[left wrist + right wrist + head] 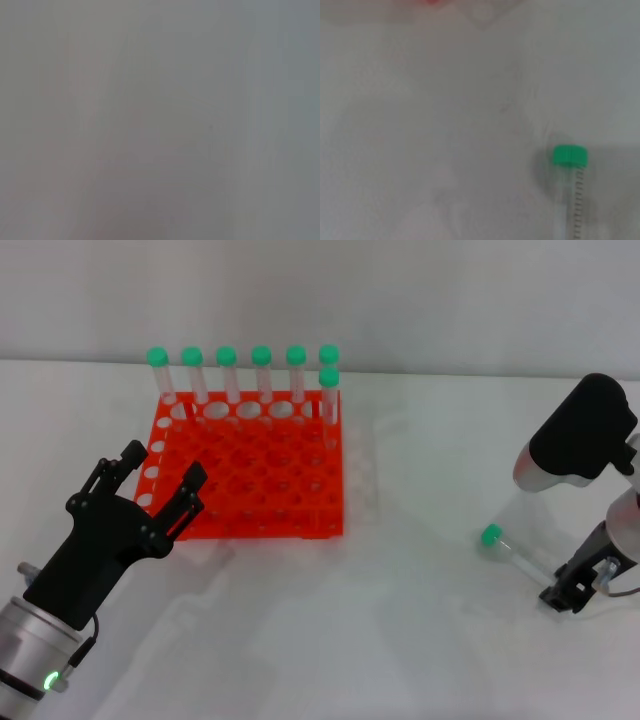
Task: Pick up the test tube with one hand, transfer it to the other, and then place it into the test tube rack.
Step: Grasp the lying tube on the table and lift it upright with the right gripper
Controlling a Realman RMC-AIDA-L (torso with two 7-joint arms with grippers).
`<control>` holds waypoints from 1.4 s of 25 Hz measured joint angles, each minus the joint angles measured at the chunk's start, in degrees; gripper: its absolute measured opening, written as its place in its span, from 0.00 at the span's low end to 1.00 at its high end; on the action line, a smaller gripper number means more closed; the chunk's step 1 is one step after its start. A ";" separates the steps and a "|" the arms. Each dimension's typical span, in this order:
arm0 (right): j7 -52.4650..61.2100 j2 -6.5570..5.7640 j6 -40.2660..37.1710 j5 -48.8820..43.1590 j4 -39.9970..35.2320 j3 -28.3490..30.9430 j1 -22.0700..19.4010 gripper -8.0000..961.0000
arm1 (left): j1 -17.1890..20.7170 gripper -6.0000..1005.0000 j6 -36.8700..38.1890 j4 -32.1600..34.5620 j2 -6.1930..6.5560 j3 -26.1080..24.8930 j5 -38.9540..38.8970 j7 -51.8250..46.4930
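The test tube (pixel 515 553) lies on the white table at the right, its green cap (pixel 491 536) pointing toward the rack. It also shows in the right wrist view (pixel 568 190), cap (pixel 570 156) away from the camera. My right gripper (pixel 568 592), black on a silver forearm, sits low at the tube's bottom end. My left gripper (pixel 160 468), black with a silver cuff and green light, hovers open and empty over the front left corner of the orange-red test tube rack (pixel 250 475). The left wrist view shows only blank grey.
Several green-capped tubes (pixel 262 380) stand upright along the rack's back row, with one more (pixel 328 390) at the back right corner. Bare white table (pixel 400 640) lies between the rack and the right arm.
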 joint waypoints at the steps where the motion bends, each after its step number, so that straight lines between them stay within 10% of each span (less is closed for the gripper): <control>1: 0.00 0.00 0.00 0.00 0.00 0.00 0.00 0.32 | -0.03 0.79 0.00 -0.01 0.02 -0.01 0.00 0.00; 26: -1.70 -0.28 -2.45 0.94 2.60 2.17 0.10 0.20 | -0.85 0.79 0.01 0.19 0.11 -0.03 -0.35 0.08; 35: -4.19 -0.32 -4.14 2.45 -9.94 6.24 -6.33 0.20 | -0.97 0.79 0.30 0.70 0.08 0.45 -0.09 -0.47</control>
